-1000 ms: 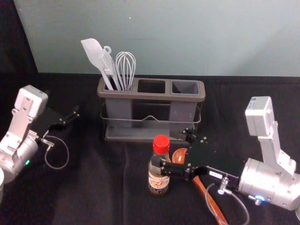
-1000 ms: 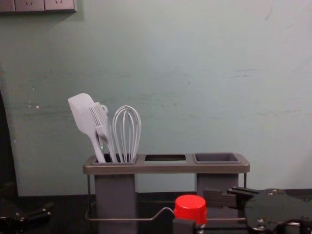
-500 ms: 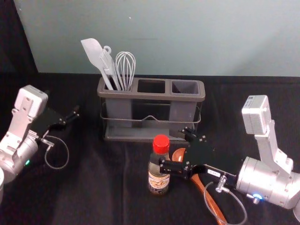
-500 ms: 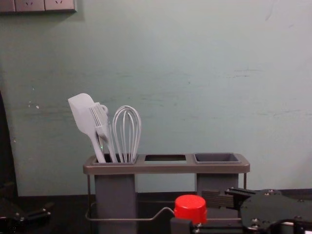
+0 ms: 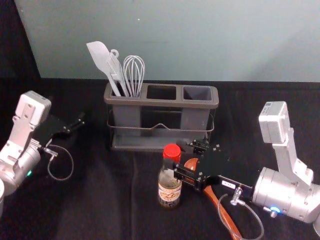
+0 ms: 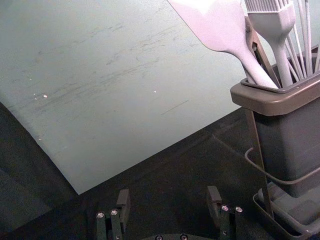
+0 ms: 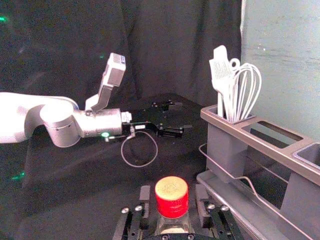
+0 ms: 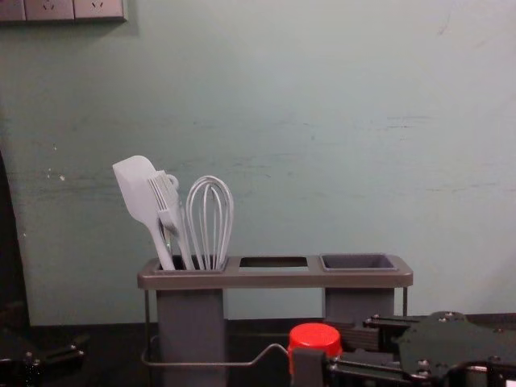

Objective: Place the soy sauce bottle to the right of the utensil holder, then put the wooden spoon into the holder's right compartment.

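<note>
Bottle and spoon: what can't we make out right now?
- Wooden spoon: head view, handle end cut off by the lower edge; neck hidden by the right gripper.
- Label wording: head view, too small to read.
- Bottle below its cap: chest view, right gripper and lower edge.

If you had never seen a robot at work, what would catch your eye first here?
Probably the bright red cap of the soy sauce bottle, standing in front of the gray utensil holder, with the fingers of the robot's right gripper on either side. Next might come the pale spatula and whisk poking up from the holder's left compartment.
</note>
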Robot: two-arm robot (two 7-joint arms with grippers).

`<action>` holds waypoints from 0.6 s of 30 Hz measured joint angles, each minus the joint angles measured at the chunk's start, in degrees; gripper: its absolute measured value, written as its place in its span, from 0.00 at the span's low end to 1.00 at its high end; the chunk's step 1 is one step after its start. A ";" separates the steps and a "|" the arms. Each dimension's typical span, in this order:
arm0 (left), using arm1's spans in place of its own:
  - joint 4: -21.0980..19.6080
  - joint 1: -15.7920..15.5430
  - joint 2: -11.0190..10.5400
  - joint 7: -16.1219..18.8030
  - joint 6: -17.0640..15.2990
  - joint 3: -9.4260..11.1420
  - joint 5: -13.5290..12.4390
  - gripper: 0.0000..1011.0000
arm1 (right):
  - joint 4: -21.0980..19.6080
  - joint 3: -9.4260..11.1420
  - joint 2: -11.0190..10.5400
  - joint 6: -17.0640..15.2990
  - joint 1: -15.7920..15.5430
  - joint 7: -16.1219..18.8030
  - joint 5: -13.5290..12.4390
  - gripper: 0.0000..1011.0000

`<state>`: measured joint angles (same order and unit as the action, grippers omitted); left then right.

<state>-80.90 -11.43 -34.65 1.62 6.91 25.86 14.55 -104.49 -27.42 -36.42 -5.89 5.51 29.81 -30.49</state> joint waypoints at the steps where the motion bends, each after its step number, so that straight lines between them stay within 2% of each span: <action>1: 0.00 0.00 0.00 0.00 0.00 0.00 0.00 0.99 | 0.00 0.00 0.00 0.01 -0.01 0.00 0.00 0.57; 7: 0.00 0.00 0.00 0.00 0.00 0.00 0.00 0.99 | -0.05 0.03 -0.03 0.05 -0.04 0.01 -0.03 0.38; 18: 0.00 0.00 0.00 0.00 0.00 0.00 0.00 0.99 | -0.05 0.03 -0.06 0.05 -0.05 0.04 -0.06 0.37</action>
<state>-80.90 -11.43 -34.64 1.62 6.91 25.86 14.55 -104.54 -27.40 -36.48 -5.84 5.46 29.84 -30.55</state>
